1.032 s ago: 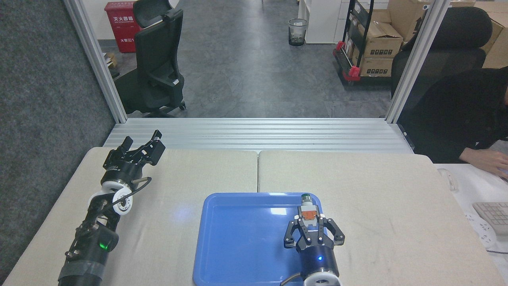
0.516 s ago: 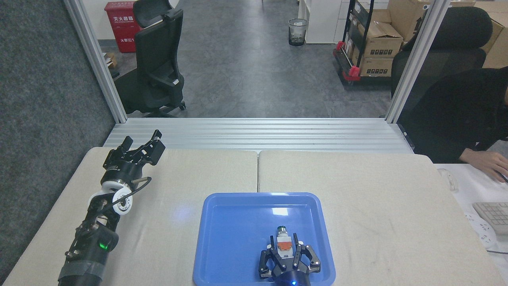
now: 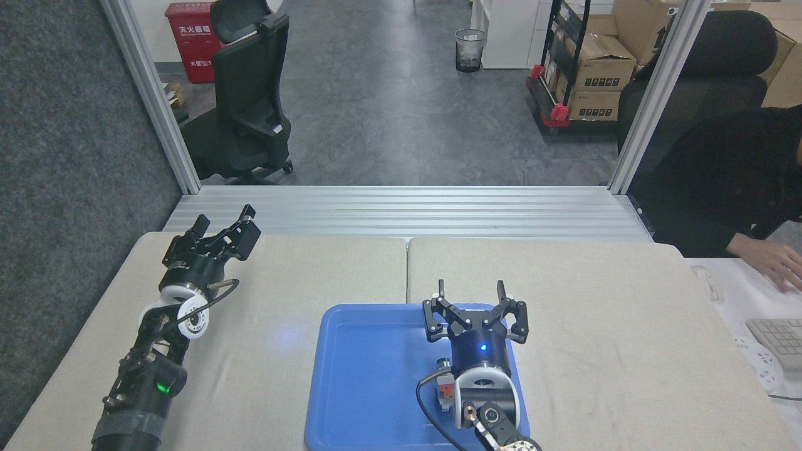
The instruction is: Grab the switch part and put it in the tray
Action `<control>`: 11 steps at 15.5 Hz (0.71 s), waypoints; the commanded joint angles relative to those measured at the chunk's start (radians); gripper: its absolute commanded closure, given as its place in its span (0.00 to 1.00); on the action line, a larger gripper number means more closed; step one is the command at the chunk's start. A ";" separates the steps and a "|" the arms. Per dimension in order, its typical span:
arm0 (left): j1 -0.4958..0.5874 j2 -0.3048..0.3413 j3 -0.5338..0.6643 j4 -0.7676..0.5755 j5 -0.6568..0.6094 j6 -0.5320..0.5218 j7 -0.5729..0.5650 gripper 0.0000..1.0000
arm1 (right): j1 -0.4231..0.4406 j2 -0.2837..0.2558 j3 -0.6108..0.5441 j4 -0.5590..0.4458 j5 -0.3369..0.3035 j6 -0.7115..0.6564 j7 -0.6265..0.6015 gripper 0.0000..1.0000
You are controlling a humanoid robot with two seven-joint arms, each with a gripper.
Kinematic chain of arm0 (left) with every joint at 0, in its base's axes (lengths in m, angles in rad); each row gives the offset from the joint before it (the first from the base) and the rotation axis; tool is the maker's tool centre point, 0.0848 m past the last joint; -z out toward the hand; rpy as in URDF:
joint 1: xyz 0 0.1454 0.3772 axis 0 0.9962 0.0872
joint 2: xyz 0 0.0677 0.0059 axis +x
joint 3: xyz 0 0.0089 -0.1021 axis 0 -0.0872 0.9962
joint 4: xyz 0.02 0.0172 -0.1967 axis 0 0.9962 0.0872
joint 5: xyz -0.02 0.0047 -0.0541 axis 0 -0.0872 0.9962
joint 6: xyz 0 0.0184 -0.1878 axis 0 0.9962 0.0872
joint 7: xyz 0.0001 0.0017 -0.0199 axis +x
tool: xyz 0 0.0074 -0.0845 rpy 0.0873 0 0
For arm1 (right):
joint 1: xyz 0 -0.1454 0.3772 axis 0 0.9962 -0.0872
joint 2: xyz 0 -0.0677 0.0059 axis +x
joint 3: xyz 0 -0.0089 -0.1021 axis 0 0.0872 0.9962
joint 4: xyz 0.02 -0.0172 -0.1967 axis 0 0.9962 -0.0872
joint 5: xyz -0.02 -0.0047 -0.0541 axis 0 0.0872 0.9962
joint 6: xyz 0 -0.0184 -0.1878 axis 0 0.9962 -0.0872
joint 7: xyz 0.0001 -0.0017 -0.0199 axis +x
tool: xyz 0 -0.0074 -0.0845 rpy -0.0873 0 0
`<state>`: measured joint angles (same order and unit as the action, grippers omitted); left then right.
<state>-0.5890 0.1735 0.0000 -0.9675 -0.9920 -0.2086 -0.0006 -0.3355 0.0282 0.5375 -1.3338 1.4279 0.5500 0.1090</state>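
The switch part [image 3: 445, 382] lies inside the blue tray [image 3: 369, 376], its green cap and orange middle showing just left of my right arm, which hides part of it. My right gripper [image 3: 471, 290] is raised above the tray's far edge, open, with nothing between its fingers. My left gripper [image 3: 223, 227] rests at the far left of the table, away from the tray, open and empty.
The cream table [image 3: 595, 313] has a seam down its middle. A person's hand [image 3: 774, 260] and a keyboard [image 3: 780, 341] are at the right edge. Beyond the table lie an aluminium ledge [image 3: 407, 210] and black office chairs [image 3: 247, 94].
My right gripper let go of the switch part, which now lies in the tray, and rose away toward the tray's far edge with its fingers spread. The left arm has not moved.
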 commanded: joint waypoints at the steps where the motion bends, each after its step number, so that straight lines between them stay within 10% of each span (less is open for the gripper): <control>1: 0.000 0.000 -0.023 0.000 0.000 0.000 0.001 0.00 | -0.120 -0.274 -0.333 0.037 -0.027 -0.239 0.006 0.01; 7: 0.000 0.000 -0.023 0.000 0.001 0.000 0.001 0.00 | -0.198 -0.433 -0.343 0.188 -0.199 -0.476 0.015 0.01; 11: 0.000 0.000 -0.023 0.000 0.000 0.000 0.001 0.00 | -0.189 -0.448 -0.346 0.225 -0.205 -0.482 -0.038 0.01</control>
<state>-0.5890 0.1735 0.0000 -0.9677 -0.9920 -0.2086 -0.0006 -0.5064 -0.2566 0.2920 -1.2098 1.2721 0.0823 0.1143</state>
